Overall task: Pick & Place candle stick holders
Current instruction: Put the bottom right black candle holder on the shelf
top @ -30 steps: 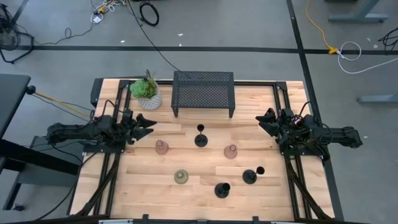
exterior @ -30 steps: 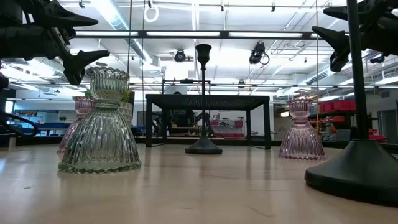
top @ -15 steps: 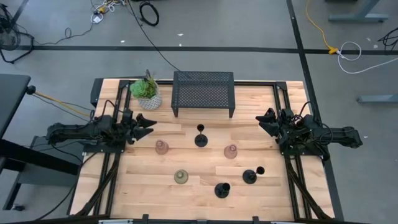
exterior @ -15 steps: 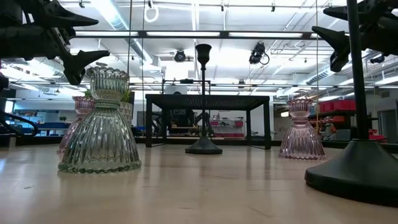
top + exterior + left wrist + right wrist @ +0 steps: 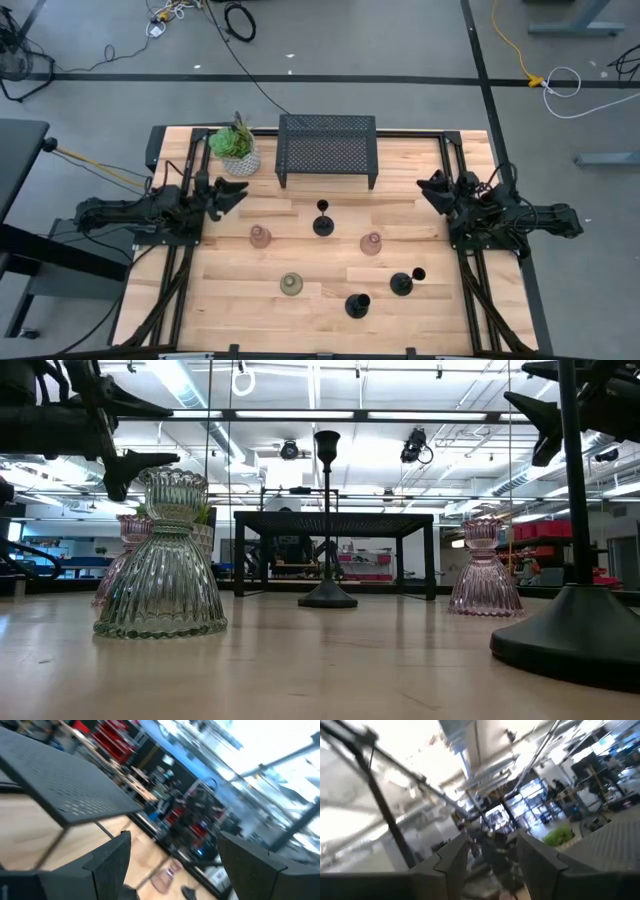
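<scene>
Left gripper [image 5: 232, 195] and right gripper [image 5: 432, 190] hover at opposite table [image 5: 300, 305] edges, jaws spread and empty, clear of the six candle stick holders [image 5: 322, 222].

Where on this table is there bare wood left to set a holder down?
Free: the near-left corner in front of the olive glass cup, and the strip between the mesh rack and the right end effector. Also the wood between the left end effector and the upright black stem. Crowded: near centre-right, where two black stems lie close together.
</scene>
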Robot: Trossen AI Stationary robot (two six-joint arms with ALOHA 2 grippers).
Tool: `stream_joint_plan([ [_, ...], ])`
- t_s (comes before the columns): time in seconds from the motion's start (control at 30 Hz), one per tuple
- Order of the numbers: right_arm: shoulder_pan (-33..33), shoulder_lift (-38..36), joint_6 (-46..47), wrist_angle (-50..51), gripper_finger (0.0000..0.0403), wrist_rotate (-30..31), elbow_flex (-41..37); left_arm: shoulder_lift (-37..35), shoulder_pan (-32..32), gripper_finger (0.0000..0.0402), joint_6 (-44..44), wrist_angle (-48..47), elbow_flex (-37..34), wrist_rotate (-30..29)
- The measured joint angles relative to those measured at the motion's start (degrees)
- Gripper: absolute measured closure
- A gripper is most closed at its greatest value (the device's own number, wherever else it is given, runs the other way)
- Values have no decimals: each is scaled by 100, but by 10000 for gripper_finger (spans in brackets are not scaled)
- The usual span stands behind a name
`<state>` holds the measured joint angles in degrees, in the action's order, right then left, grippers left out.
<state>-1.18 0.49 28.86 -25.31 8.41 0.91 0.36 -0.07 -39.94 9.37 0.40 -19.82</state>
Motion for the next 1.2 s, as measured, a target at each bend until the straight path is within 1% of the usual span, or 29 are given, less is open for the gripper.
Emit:
stream_joint_plan([
  [0.07, 0, 0, 477, -47, 232, 168, 2, 0, -1, 103, 66, -2, 0, -184],
  [0.13, -1, 2, 939, 174, 232, 102, 2, -1, -1, 103, 195, -6, 0, -372],
  [0.27, 67, 128, 1805, 254, 232, -560, 15, -1, -1, 103, 332, -11, 1, -453],
  [0.33, 188, 244, 2110, 277, 233, -931, 184, 0, -1, 103, 358, -15, 0, -450],
  [0.43, 483, 631, 2030, 522, 241, -1035, 788, -1, -1, 103, 362, -21, 1, -438],
  [0.5, 675, 1009, 1849, 1124, 251, -961, 1394, 0, -1, 103, 365, -24, 2, -438],
  [0.57, 871, 1470, 1701, 1971, 262, -1018, 2154, 0, -1, 103, 375, -26, 0, -439],
  [0.63, 1068, 1979, 1663, 3122, 273, -1179, 2998, 0, -1, 103, 375, -28, 1, -437],
  [0.73, 1356, 2775, 2018, 5180, 286, -1565, 4070, 0, -1, 103, 375, -67, 2, -439],
  [0.77, 1449, 3033, 2133, 5587, 287, -1731, 4358, 0, -1, 103, 375, -74, 2, -437],
  [0.9, 1864, 3775, 2586, 6183, 289, -2628, 5204, 0, -1, 103, 373, -74, 1, -438],
  [1.0, 2290, 4119, 3165, 6793, 289, -3029, 5548, 0, -1, 103, 373, -85, 1, -442],
  [1.03, 2481, 4192, 3330, 7036, 289, -3060, 5585, 0, -1, 103, 373, -116, 0, -449],
  [1.1, 2873, 4261, 3632, 7391, 289, -2909, 5591, 0, -1, 103, 371, -188, 0, -456],
  [1.17, 3334, 4302, 3929, 7528, 289, -2584, 5593, 0, -1, 103, 368, -229, 1, -456],
  [1.2, 3582, 4316, 4094, 7506, 289, -2329, 5593, 0, -1, 103, 360, -248, 1, -456],
])
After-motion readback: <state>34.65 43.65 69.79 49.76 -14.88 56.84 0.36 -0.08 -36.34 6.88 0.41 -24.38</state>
